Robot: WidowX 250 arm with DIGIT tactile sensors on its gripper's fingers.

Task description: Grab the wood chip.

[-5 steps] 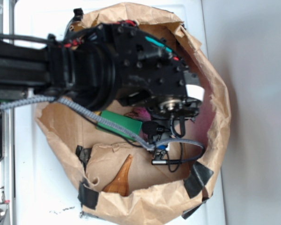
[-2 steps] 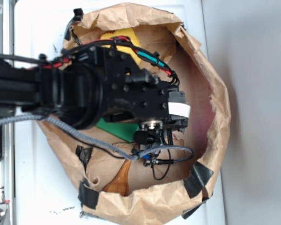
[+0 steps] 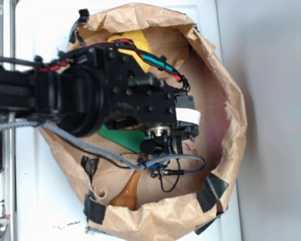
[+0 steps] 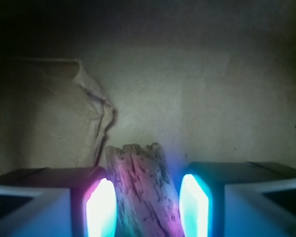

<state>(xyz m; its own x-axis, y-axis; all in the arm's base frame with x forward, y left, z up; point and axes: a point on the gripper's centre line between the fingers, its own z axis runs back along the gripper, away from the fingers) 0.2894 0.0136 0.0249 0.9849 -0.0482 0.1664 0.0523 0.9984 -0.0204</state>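
gripper point(image 4: 147, 207) seen with jaws apart, one lit pad on each side of the wood chip point(image 4: 144, 190), pressed against it, chip gripped | wood chip laid flat on brown paper point(image 4: 187, 89) between the jaws | arm lowered into paper-lined basket point(image 3: 231, 100) | green block point(image 3: 121, 136) and glossy wooden piece point(image 3: 129, 193) lying nearby

Rough wood chip point(image 4: 144, 190) on brown paper

I could read no text, label, brand or number anywhere; the white tag point(image 3: 187, 116) on the arm showed blank.
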